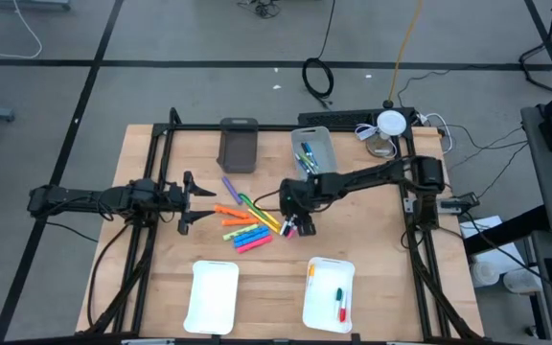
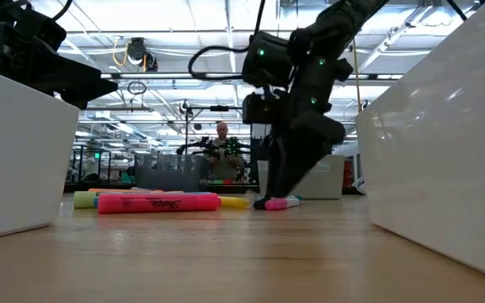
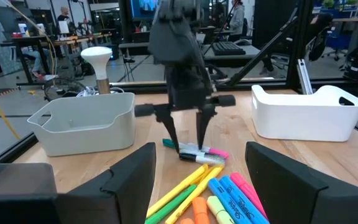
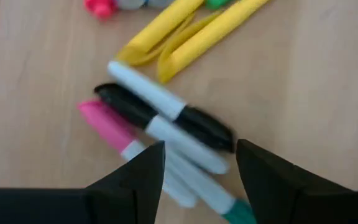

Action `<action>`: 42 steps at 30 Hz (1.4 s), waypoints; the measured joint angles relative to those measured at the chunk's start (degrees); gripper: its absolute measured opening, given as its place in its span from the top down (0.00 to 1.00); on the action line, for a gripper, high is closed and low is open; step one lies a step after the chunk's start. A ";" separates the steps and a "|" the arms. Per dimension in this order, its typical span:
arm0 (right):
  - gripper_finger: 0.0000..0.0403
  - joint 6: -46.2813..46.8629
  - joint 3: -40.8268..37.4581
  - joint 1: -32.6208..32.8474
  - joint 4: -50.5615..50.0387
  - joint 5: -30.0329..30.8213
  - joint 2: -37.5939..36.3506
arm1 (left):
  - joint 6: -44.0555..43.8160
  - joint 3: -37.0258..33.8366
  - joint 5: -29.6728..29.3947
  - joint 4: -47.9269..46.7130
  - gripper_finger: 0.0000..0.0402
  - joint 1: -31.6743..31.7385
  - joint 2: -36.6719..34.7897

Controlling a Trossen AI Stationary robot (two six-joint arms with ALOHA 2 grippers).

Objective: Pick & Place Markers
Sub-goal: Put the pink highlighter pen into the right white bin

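A heap of chunky markers (image 1: 245, 228) in orange, yellow, green, blue, pink and purple lies flat on the wooden table at its middle. Just to its right lie four thin white-barrelled markers (image 4: 160, 118) with pink, black and green caps, side by side. My right gripper (image 1: 302, 226) hangs open right over them, slanting down. Its fingers (image 3: 169, 130) stand on either side of the thin markers (image 3: 197, 152) without touching them. My left gripper (image 1: 195, 203) waits open and level at the table's left, pointing at the heap.
A light grey bin (image 1: 314, 149) holding some markers and a dark grey bin (image 1: 239, 144) stand at the far edge. Two white trays (image 1: 212, 295) (image 1: 329, 292) sit at the near edge, and the right one holds three markers. A person (image 2: 222, 135) stands far behind the table.
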 joint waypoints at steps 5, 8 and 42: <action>0.54 -0.55 0.10 1.04 0.28 0.07 1.57 | 0.00 0.00 -0.02 -0.02 0.38 -0.02 -0.01; 0.54 -0.68 0.07 1.56 0.12 0.13 1.42 | 0.00 0.00 0.01 0.00 0.38 0.00 -0.01; 0.60 -10.74 -1.44 8.20 2.21 15.86 1.22 | 0.00 0.00 0.01 0.00 0.38 0.01 0.00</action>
